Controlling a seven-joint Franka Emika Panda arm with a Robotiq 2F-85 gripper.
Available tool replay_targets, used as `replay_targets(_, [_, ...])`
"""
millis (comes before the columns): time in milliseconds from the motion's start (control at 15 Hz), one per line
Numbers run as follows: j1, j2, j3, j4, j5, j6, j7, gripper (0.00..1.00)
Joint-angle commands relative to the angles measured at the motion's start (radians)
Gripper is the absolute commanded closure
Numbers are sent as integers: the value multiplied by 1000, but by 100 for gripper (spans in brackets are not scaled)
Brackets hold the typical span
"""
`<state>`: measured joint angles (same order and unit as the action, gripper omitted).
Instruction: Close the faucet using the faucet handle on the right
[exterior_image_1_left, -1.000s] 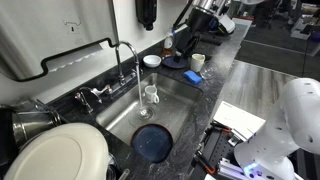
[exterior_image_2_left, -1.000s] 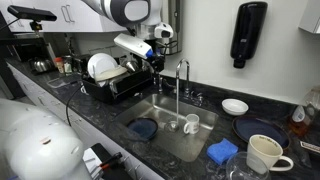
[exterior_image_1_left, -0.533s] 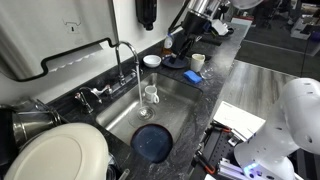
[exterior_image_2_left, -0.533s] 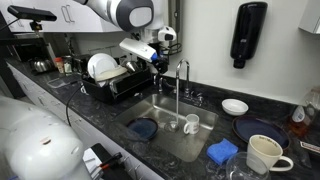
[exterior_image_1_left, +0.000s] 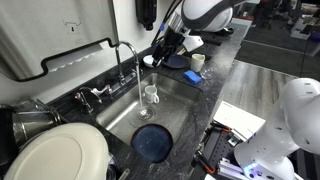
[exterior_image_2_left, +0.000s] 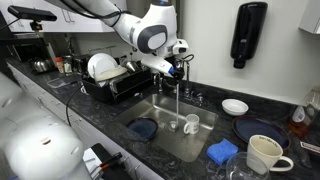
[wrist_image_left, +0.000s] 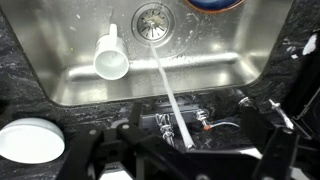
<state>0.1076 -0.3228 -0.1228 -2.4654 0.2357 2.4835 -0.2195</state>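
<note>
The chrome faucet (exterior_image_2_left: 186, 84) stands upright at the back rim of the steel sink (wrist_image_left: 230, 50). Its thin arched spout curves out over the basin, mouth down, with water (wrist_image_left: 165, 85) running toward the drain. The short faucet handle (exterior_image_2_left: 193, 96) sits just beside the base; I cannot tell which way it points. My tool (wrist_image_left: 185, 150) hangs beside the arch, fingers spread, gripping nothing. A white cup (wrist_image_left: 110, 58) and a round blue plate (exterior_image_2_left: 143, 128) sit in the basin, and the surface (exterior_image_2_left: 100, 108) around it is speckled dark stone.
</note>
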Motion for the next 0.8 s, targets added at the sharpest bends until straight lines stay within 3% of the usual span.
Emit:
replay_targets(0, [-36,127,6,79,-13,76,-5,0])
replay_targets(733, [-87,269,-7,220,5,62,-205,0])
